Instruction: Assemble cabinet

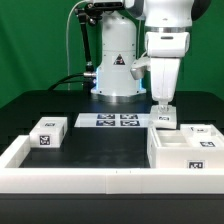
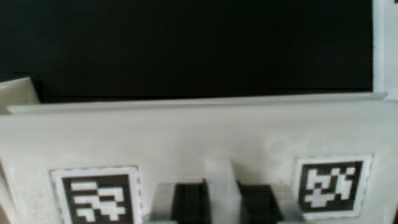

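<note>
Gripper [image 1: 162, 106] straddles cabinet [image 1: 180, 158] panel between two black-and-white tags [image 2: 98, 197]; clamped on a thin white fin.

The white arm [image 1: 165, 45] stood in the upper right of the frame. Its gripper [image 1: 162, 104] pointed down, just above a small tagged white piece [image 1: 165, 119] at the back edge of the cabinet [image 1: 185, 155], lower right. The jaws stood nearly shut, clamped on a thin white fin. The marker board [image 1: 108, 121] lay at centre on the black table [image 1: 100, 150]. A tagged white block [image 1: 47, 133] sat at the left, inside the white border rail [image 1: 90, 180].
</note>
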Tool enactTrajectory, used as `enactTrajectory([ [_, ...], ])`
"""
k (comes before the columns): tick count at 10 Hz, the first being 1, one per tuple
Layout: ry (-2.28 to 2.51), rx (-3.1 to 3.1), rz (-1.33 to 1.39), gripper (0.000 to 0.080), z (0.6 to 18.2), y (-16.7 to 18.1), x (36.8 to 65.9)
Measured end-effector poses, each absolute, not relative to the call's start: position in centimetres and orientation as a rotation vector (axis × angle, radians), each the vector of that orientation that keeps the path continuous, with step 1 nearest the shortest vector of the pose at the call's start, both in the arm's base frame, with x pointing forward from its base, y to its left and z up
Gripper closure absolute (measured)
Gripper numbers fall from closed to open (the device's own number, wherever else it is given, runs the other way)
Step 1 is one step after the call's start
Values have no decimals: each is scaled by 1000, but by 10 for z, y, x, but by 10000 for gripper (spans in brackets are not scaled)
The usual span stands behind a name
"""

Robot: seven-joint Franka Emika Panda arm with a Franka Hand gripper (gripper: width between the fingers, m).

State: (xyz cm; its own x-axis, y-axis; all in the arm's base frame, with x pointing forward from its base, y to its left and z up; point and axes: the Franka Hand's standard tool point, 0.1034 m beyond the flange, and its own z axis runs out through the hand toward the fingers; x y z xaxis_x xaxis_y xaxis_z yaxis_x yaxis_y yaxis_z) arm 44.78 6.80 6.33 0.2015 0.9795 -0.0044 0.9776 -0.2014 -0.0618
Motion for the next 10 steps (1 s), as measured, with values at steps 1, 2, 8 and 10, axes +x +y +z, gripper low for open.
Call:
enactTrajectory([
  [1, -1954, -2400, 63, 731, 62, 69, 451],
  [2, -1950, -2405, 55, 731, 63, 70, 455],
  [8, -2011, -2364, 49, 731, 60, 70, 464],
  [10, -2080, -2319, 60, 731, 60, 68, 465],
])
